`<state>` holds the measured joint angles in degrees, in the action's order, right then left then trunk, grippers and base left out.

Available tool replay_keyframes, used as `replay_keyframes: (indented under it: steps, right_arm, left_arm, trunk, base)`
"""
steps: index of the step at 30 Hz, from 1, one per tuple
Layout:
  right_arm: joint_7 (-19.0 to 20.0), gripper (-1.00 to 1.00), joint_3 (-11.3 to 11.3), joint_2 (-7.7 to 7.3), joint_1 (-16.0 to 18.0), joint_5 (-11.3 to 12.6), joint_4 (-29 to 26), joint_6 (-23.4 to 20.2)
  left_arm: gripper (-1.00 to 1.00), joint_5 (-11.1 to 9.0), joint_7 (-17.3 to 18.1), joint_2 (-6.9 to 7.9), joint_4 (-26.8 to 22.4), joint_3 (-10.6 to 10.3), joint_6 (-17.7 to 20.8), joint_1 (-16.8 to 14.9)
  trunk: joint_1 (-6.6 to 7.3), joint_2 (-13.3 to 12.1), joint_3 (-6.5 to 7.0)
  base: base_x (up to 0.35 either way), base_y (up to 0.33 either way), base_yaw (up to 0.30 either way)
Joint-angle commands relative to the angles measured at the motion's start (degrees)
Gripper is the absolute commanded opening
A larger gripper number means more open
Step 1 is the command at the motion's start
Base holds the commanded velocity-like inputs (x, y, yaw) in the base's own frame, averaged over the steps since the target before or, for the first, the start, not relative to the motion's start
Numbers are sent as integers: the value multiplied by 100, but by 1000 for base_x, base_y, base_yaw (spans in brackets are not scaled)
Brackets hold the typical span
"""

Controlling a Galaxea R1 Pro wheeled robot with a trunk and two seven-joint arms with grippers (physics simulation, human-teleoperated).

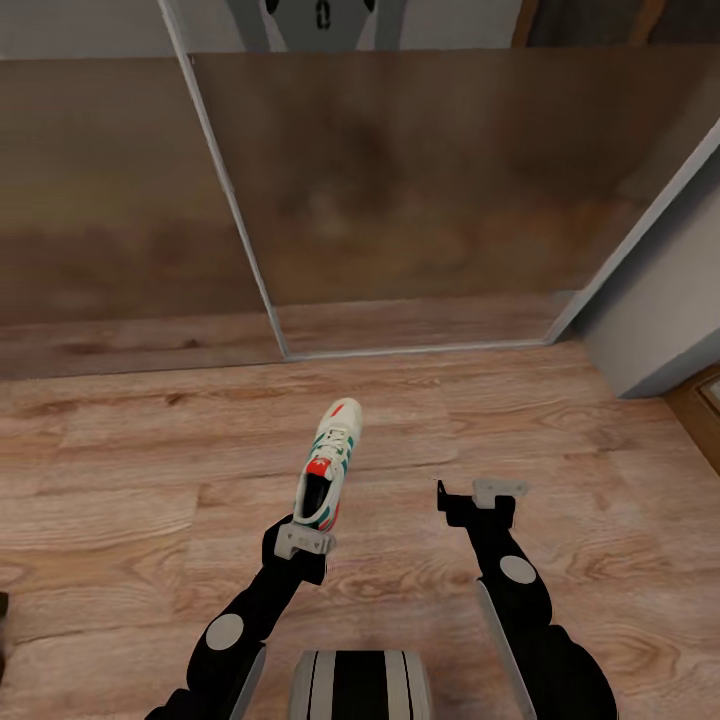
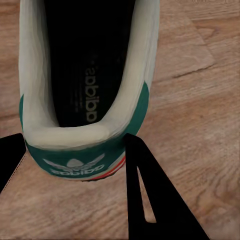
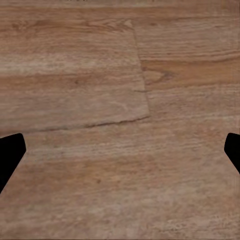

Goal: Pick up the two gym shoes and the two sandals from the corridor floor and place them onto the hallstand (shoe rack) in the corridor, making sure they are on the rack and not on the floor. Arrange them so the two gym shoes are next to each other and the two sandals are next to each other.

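Observation:
One gym shoe (image 1: 328, 468), cream-white with green stripes and red-orange marks, points its toe away from me over the corridor floor (image 1: 120, 450). My left gripper (image 1: 303, 535) is shut on its heel. In the left wrist view the green heel of the gym shoe (image 2: 75, 160) sits between the two dark fingers (image 2: 150, 195). My right gripper (image 1: 478, 500) is open with nothing in it, to the right of the shoe. In the right wrist view it (image 3: 120, 152) hangs over bare floor planks (image 3: 120, 75). The sandals and the hallstand are out of view.
A large brown reflective panel with a pale frame (image 1: 235, 220) stands straight ahead. A grey wall corner (image 1: 660, 310) juts in at the right, with a wooden frame edge (image 1: 705, 400) beyond it. A small dark object (image 1: 3, 610) sits at the left edge.

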<state>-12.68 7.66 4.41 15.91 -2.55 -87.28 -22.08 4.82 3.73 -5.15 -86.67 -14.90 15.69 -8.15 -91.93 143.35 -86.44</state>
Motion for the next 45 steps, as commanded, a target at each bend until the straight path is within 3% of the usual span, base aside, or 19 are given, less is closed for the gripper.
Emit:
replay_keyframes:
  steps: [1, 45]
  right_arm:
    - [-24, 100, 7, -1, 1, -26, -9, -42]
    - [-24, 100, 7, -1, 0, -26, -9, -42]
  left_arm:
    - [-100, 54, 38, -3, -8, 5, 30, -2]
    - [-100, 54, 30, -3, -8, 5, 30, -2]
  trunk:
    - [1, 1, -7]
    - [1, 1, -135]
  base:
    - [0, 0, 289]
    - [0, 0, 289]
